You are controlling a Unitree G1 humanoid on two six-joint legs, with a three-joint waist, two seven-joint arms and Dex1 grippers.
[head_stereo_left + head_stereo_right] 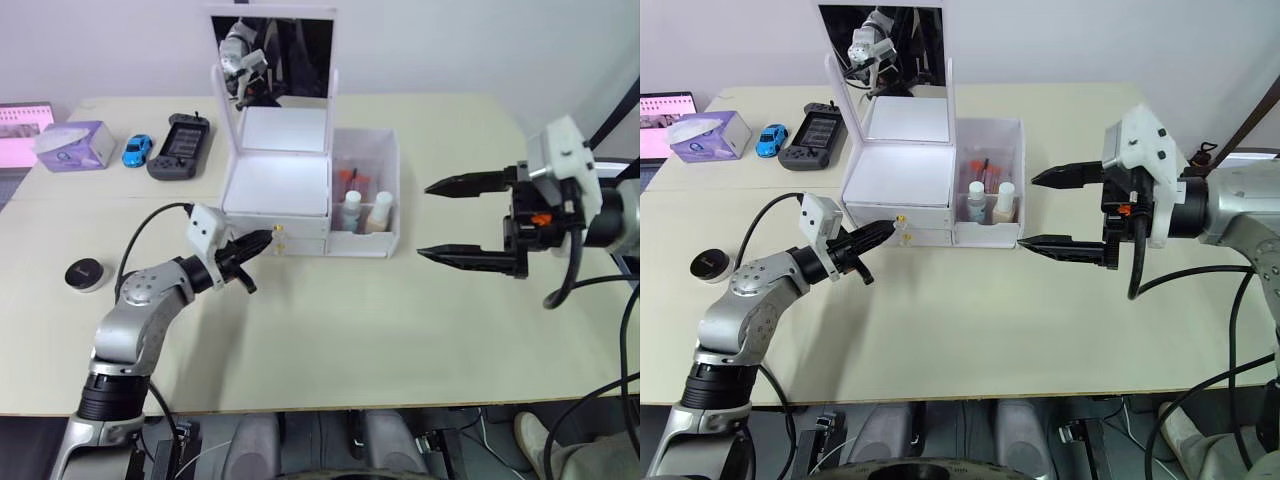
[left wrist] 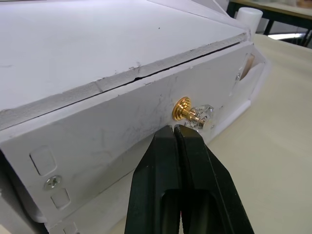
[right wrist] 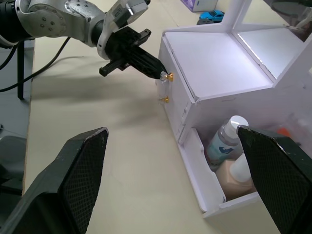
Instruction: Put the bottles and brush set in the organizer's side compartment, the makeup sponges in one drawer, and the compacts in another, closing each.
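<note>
Your organizer (image 1: 276, 185) holds two bottles (image 1: 366, 211) upright in its side compartment (image 1: 384, 178), with what looks like the brush set (image 1: 348, 178) behind them. Both drawers (image 1: 297, 236) are shut. The left gripper (image 2: 174, 128) – fingers together – sits at the upper knob (image 2: 184, 109); the right gripper (image 1: 463, 220) gapes wide, empty.

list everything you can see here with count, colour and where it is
white plastic organizer with mirror: 1, table centre, both gold-knobbed drawers shut
white-capped bottles: 2, one beige, one clear, in side compartment
brush set with orange handles: 1, side compartment, behind bottles
round black-topped compact: 1, table's left edge
purple tissue box: 1, far left
blue toy car: 1, beside tissue box
black game controller: 1, left of organizer
left gripper: black, shut, at upper drawer knob
right gripper: black, open, right of organizer
</note>
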